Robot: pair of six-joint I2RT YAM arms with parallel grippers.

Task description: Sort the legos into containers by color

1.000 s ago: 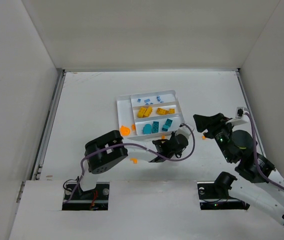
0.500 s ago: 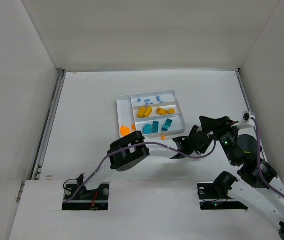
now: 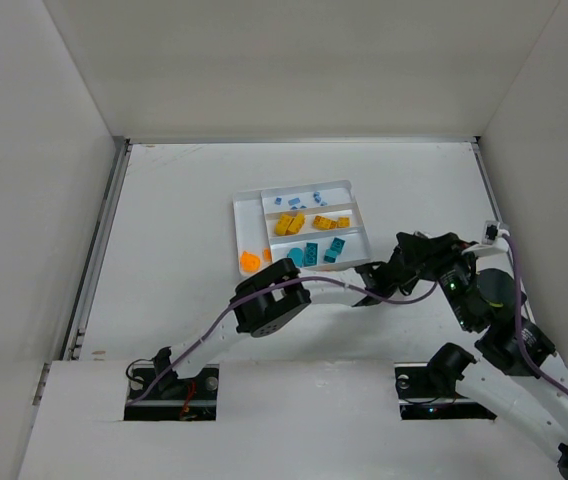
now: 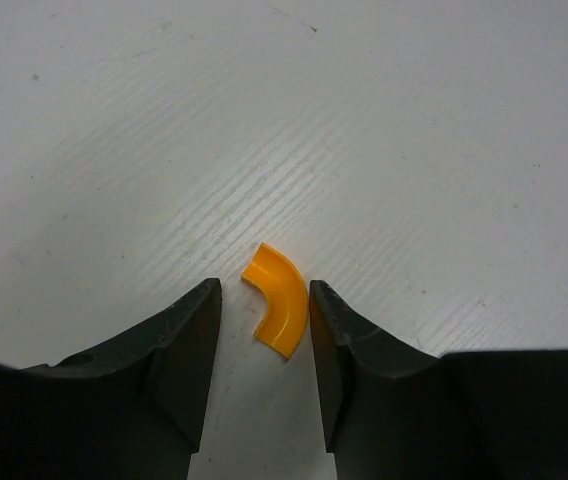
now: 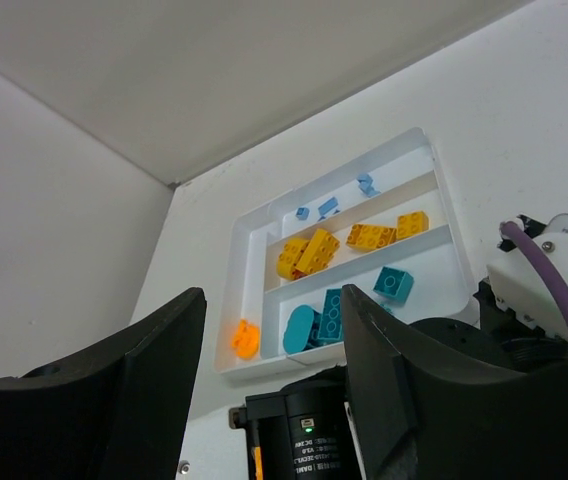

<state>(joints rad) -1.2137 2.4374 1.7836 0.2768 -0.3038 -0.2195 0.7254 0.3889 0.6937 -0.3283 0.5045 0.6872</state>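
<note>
Legos are mostly sorted in the tray (image 5: 447, 215); one orange curve (image 4: 279, 305) lies loose on the table (image 4: 414, 120), and picking it up looks like the step in hand.

To do it well, the left jaws should first shift a little toward the side where the curve sits, so that it is centred in the gap. As things stand, one jaw would probably reach it first and push it along the table. They should then stay down at the table and clench slowly. The piece is thin and rounded, so it may twist or pop out if only its corners are pinched. A grip across its broader middle seems safer.

The left jaws are released, straddling the curve and grasping nothing. The curve lies flat between the tips, close against the jaw on the right of the wrist view. I cannot tell whether it touches that jaw, and a clear gap separates it from the other.

The right jaws are spread wide and empty. The tray lies ahead of them, well beyond their tips, with orange pieces (image 5: 245, 338) in its narrow side section.
</note>
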